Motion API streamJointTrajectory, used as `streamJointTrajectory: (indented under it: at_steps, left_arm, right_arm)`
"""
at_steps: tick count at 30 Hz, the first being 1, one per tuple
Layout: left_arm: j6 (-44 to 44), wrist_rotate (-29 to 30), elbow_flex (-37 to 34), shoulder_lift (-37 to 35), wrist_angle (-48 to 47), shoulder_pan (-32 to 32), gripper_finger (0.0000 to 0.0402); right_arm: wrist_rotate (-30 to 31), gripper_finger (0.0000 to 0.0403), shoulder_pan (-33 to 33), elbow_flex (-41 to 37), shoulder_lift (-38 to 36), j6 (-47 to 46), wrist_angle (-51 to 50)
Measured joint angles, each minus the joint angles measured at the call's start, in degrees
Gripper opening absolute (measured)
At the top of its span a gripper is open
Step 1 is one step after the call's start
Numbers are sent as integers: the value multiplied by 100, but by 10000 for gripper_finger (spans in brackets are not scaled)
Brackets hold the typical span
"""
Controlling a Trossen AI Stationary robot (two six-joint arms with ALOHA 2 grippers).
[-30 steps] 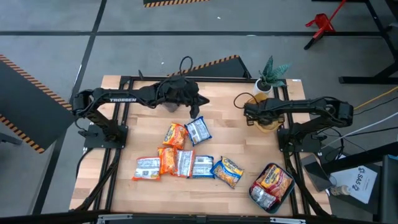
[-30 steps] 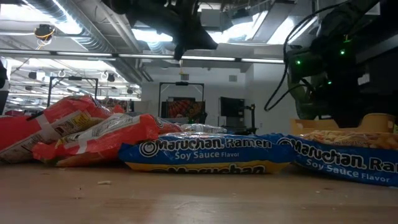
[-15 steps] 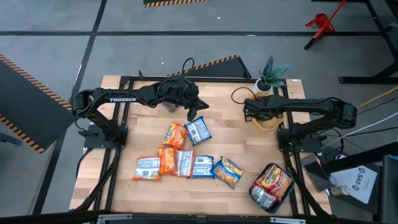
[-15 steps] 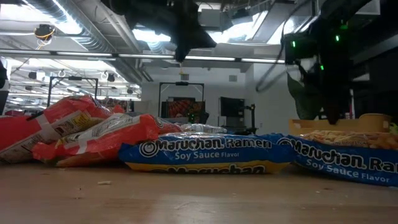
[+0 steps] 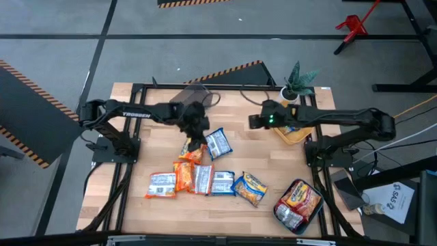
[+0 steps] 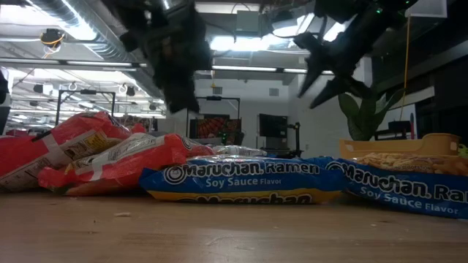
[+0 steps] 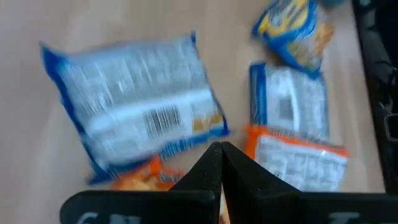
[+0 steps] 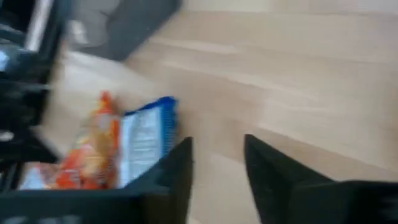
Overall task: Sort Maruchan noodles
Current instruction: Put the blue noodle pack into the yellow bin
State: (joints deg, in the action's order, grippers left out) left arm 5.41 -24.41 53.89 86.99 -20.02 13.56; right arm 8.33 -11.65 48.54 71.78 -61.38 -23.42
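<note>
Several Maruchan noodle packets lie flat on the wooden table. An orange packet (image 5: pixel 192 151) and a blue-white packet (image 5: pixel 218 143) lie mid-table, and a row (image 5: pixel 202 180) sits nearer the front edge. My left gripper (image 5: pixel 195 139) hangs shut just above the orange packet, tipped downward; its wrist view shows the shut fingertips (image 7: pixel 219 155) over the blue-white packet (image 7: pixel 137 118) and the orange one (image 7: pixel 134 180). My right gripper (image 5: pixel 251 121) is open in the air right of the blue-white packet (image 8: pixel 146 140), with nothing between its fingers (image 8: pixel 177 162).
A yellow container (image 5: pixel 295 135) stands at the right under my right arm, beside a potted plant (image 5: pixel 298 80). A grey container (image 5: pixel 280 213) with packets in it sits at the front right. Bare wood lies between the packets and the yellow container.
My left gripper has dropped toward the orange packet and the near edge, tipping downward, still shut. My right gripper has risen from over the yellow container, swung toward the table's middle, tipped from pointing down to slanting, and opened.
</note>
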Motion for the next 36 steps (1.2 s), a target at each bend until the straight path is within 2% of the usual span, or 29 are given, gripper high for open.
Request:
streamJointTrajectory:
  at_steps: [3,5,9,14,19,25,33,36]
  left_arm:
    - [287,401,-564,1,855,-172,1]
    - [474,929,-817,1,1319,-232,1]
    - [635,1395,-1106,1,1970,-220,1]
    - [621,1631,-1271,148,2280,-220,0]
    - [621,1602,-1270,625,2499,-276,0]
    - [1084,1612,-1257,1079,2561,-282,0]
    - [1224,1638,-1246,1115,2460,-282,0]
    - [1224,1645,-1248,1116,2451,-284,0]
  right_arm:
    - [338,205,278,-3,348,-278,499]
    - [425,235,370,-9,618,-427,671]
    - [240,268,480,-7,1082,-605,1095]
    - [154,271,548,-13,1396,-767,1281]
    - [154,267,537,-12,1435,-803,1443]
    - [0,266,607,-12,1435,-893,1744]
    - [368,266,1016,-12,1621,-1032,1811]
    - [335,266,1065,-12,1889,-998,2225]
